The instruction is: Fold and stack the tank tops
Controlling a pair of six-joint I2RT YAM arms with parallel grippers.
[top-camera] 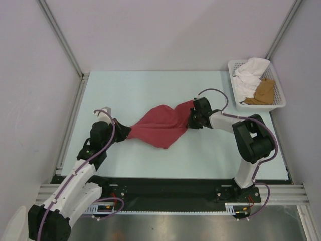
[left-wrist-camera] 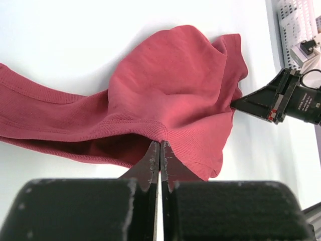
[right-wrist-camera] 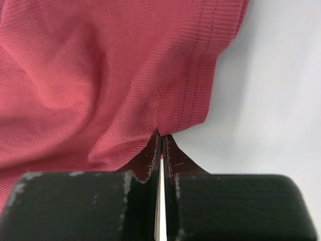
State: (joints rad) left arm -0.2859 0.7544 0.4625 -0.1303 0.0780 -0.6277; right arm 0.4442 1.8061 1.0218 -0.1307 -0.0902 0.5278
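Left gripper, pressed together, pinches one stitched edge of the dark red tank top. The right gripper pinches the opposite edge in the same way. The top's long axis runs straight from one gripper to the other, so each arm holds its own near end. The ribbed cloth is bunched and sags onto the worktop between them. A tan-brown tank top lies in a white basket, well beyond the right gripper.

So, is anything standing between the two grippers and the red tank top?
Nothing visible does. The left gripper and the right gripper are each shut on an edge of the dark red tank top, at opposite ends. The white basket holding the tan top sits off at the far right, apart from them.
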